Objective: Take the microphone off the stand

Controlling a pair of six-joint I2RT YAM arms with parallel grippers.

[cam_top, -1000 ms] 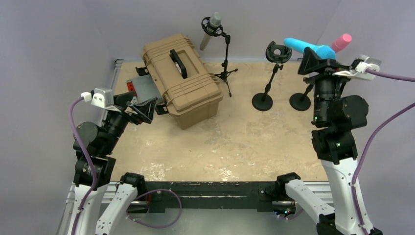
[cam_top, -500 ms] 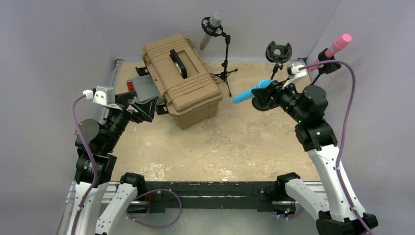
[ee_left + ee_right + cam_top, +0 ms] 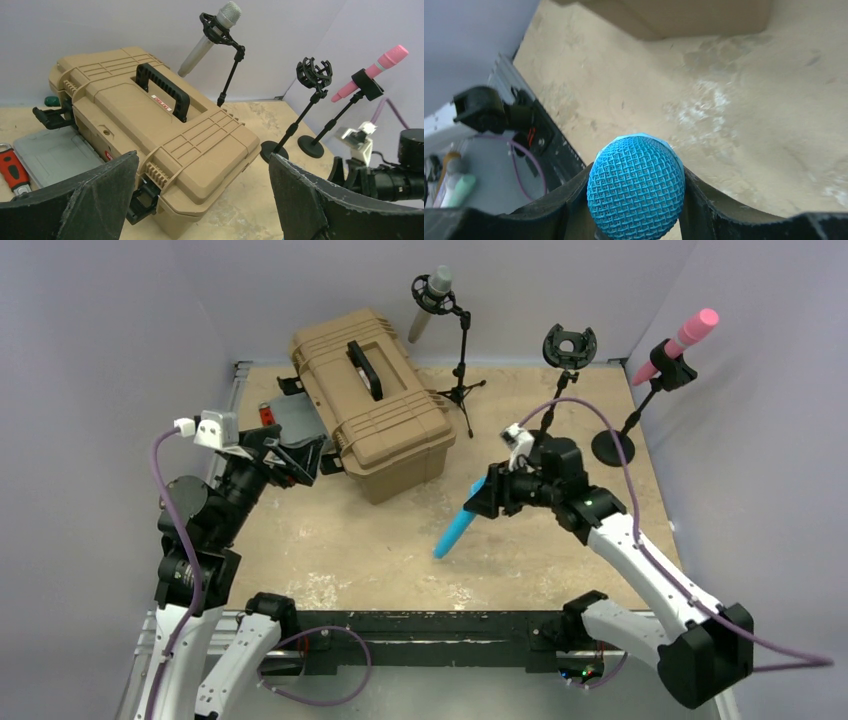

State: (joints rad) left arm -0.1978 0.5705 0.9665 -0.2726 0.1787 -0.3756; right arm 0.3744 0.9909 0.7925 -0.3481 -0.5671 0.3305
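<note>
Carried down off the stand (image 3: pixel 569 345), blue microphone (image 3: pixel 455 528) slants tail-first toward table (image 3: pixel 380 540).

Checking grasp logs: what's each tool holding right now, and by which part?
Right tool grips the blue microphone at its mesh-head end; left tool holds nothing.

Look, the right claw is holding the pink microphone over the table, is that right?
No. The right claw holds the blue microphone over the table, not the pink one. The top external view shows it; the pink microphone sits in its stand at the back right.
</note>
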